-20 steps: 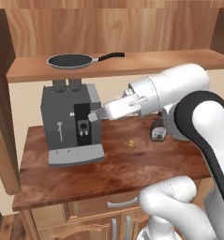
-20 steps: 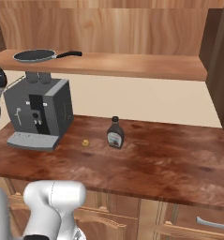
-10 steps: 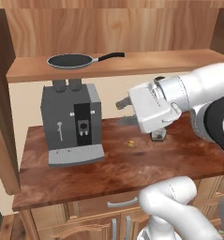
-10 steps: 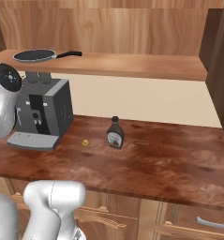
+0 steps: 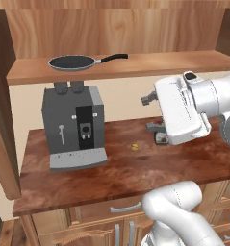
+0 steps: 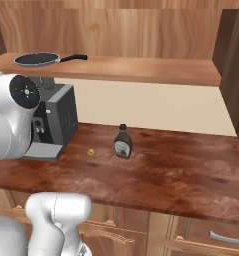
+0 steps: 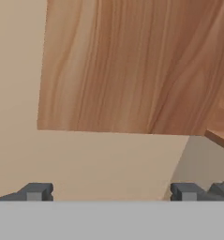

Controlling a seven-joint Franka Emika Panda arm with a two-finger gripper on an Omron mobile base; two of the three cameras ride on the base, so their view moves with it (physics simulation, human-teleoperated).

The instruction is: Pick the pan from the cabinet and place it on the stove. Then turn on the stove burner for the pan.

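Note:
The pan [image 5: 72, 62] lies flat on the plain shelf of the open cabinet [image 5: 164, 63], its thin black handle pointing right; from the other side the pan [image 6: 36, 59] rests at the shelf's left end [image 6: 146, 70]. My gripper [image 5: 149, 113] hangs over the counter, below the shelf and well to the right of the pan. It faces left, and its jaws stand wide apart. In the hand view the gripper [image 7: 111, 192] is open with nothing between its fingertips [image 7: 36, 191], looking at beige wall and a wood panel. The stove is out of view.
A grey coffee machine [image 5: 73, 127] stands on the wooden counter [image 5: 111, 173] under the pan. A brown sauce bottle [image 6: 122, 142] and a small yellow crumb [image 6: 92, 151] sit mid-counter. Dark cabinet sides rise at the far left [image 5: 1, 96] and far right [image 6: 235, 70].
The hand has swung right, away from the coffee machine's front, and turned its broad white side toward the left base camera. Its jaws have stayed wide. The pan has not moved.

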